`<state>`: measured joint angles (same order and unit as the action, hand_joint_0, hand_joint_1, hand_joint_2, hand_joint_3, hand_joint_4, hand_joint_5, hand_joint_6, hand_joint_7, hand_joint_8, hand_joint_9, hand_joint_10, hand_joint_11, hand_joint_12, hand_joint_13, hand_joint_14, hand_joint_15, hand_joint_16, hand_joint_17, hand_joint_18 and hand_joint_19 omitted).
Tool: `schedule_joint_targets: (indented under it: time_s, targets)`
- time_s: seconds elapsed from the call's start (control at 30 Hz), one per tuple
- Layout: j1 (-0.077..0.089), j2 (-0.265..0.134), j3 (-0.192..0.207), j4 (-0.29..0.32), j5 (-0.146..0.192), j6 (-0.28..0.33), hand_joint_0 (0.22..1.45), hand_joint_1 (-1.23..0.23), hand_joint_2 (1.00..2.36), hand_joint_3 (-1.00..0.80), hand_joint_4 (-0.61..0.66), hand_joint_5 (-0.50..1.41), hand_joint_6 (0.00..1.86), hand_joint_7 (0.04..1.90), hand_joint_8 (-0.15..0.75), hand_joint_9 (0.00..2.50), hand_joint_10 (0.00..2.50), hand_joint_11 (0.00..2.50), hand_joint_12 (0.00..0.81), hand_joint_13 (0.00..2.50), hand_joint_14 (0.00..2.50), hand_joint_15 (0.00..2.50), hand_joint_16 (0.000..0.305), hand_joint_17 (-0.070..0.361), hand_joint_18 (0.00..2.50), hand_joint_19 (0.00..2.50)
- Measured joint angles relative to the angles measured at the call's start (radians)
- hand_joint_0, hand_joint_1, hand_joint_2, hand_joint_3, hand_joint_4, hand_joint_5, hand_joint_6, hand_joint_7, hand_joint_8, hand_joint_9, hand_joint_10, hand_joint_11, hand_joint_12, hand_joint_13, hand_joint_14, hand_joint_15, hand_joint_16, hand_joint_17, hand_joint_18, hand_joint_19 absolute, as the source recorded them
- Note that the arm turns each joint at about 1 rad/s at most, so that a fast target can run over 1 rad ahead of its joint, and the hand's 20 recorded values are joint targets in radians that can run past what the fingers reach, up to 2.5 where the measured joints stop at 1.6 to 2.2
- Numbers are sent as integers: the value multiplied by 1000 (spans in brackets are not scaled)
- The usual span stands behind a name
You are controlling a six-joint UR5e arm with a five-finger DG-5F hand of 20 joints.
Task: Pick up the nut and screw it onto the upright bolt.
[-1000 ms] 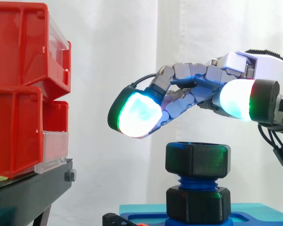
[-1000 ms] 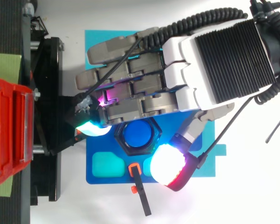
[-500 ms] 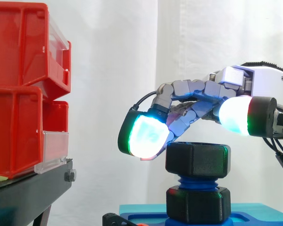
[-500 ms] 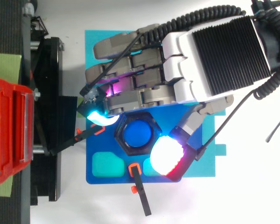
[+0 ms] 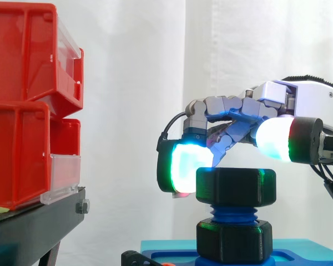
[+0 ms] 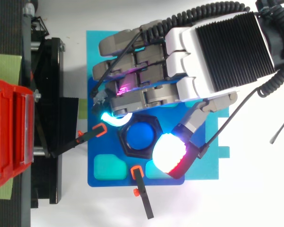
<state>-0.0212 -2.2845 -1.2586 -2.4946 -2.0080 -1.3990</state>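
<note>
Side view: stacked red bins (image 5: 22, 149) sit on the black stand (image 5: 39, 221) at the left edge, their contents hidden behind their walls. One blue bolt (image 5: 233, 213) stands upright near the middle of the blue plate (image 6: 102, 146) and carries two black hex nuts. The lower nut (image 5: 233, 241) sits at the bolt's foot and the upper nut (image 5: 236, 187) at its top. The hand (image 5: 299, 105) is curled over the upper nut, with one glowing fingertip (image 5: 180, 169) against its side and the thumb pad (image 6: 169, 153) raised clear of it. Two orange-tipped clamps, one (image 6: 98, 131) at the plate's left edge and one (image 6: 138, 174) at its lower edge, show from above.
</note>
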Motion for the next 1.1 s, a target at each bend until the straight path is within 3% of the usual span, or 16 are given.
schedule_joint_targets:
  time_s: [0.43, 0.7, 0.8, 0.87, 1.1]
  targets:
    - [-14, 0, 0, 4, -4, 1, 520, -202, 1000, -500, 84, 52, 500, 1477, 226, 932, 0, 0, 185, 780, 0, 0, 20, 46, 582, 169]
    - [-27, 0, 1, 14, -16, 2, 523, -214, 1000, -500, 78, 51, 618, 1172, 215, 1114, 0, 0, 149, 897, 0, 0, 16, 37, 703, 197]
    - [-32, 0, 0, 27, -23, 2, 523, -217, 1000, -500, 82, 53, 619, 1181, 214, 1142, 0, 0, 145, 910, 0, 0, 16, 36, 719, 202]
    - [-33, 0, 1, 31, -27, 2, 520, -214, 1000, -500, 79, 54, 502, 1407, 219, 1102, 0, 0, 155, 863, 0, 0, 17, 38, 689, 190]
    - [-35, 0, 15, 43, -35, 3, 512, -204, 1000, -500, 182, 5, 506, 1238, 214, 1050, 0, 0, 164, 809, 0, 0, 19, 43, 623, 185]
